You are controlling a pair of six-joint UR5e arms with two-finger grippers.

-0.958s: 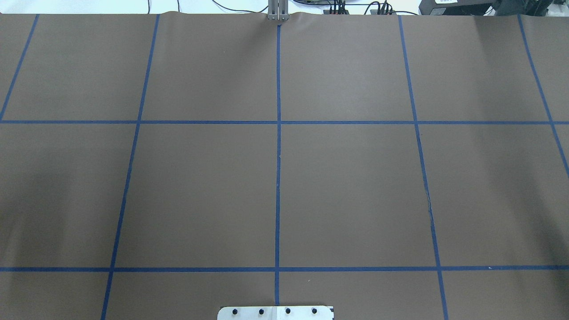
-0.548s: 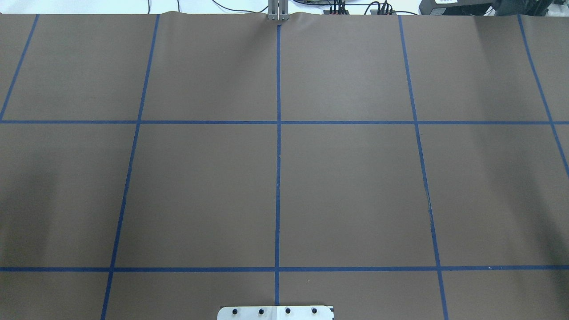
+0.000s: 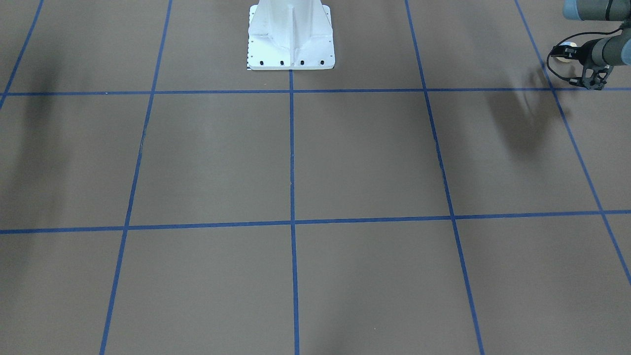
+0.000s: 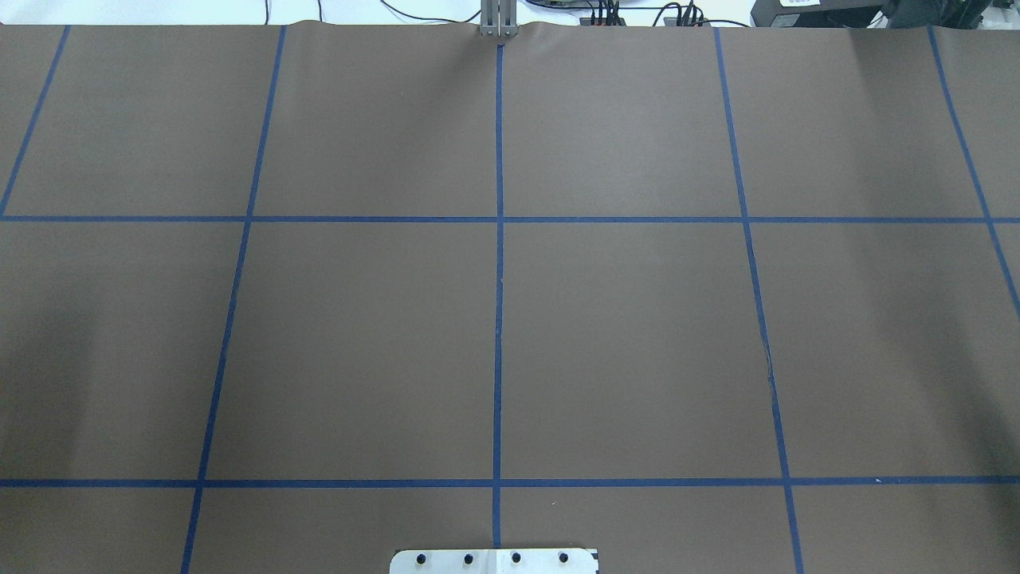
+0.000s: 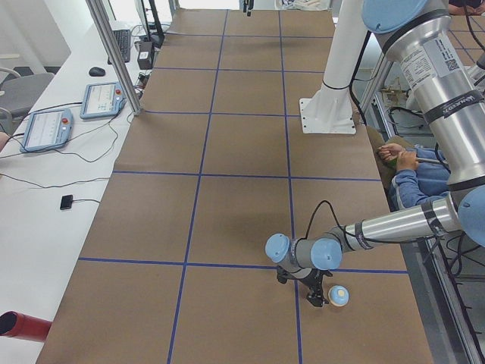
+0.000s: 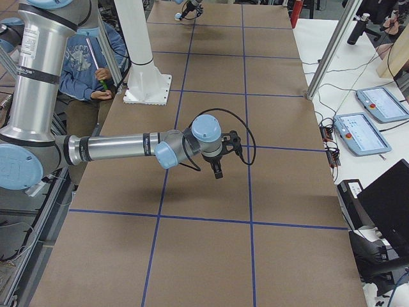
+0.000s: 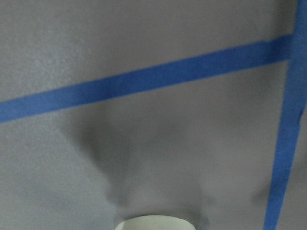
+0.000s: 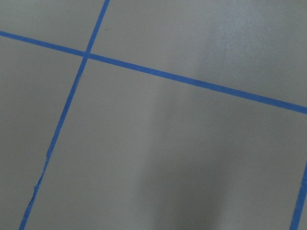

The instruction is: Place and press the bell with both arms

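Table (image 4: 637, 319) unchanged overhead; at its left edge the left claw (image 5: 316, 297) hangs beside the bell (image 5: 338, 296), perhaps ungripped. Right claw open and empty.

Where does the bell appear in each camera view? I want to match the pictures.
Front-facing: bell at the top right corner.
Overhead: not in it.
Exterior left: bell low, right of centre.
Exterior right: bell tiny, at the top edge, left of centre.
Left wrist: a cream edge at the bottom, probably the bell.
Right wrist: not in it.
Shared landmark: white pedestal, in the front-facing and both side views.
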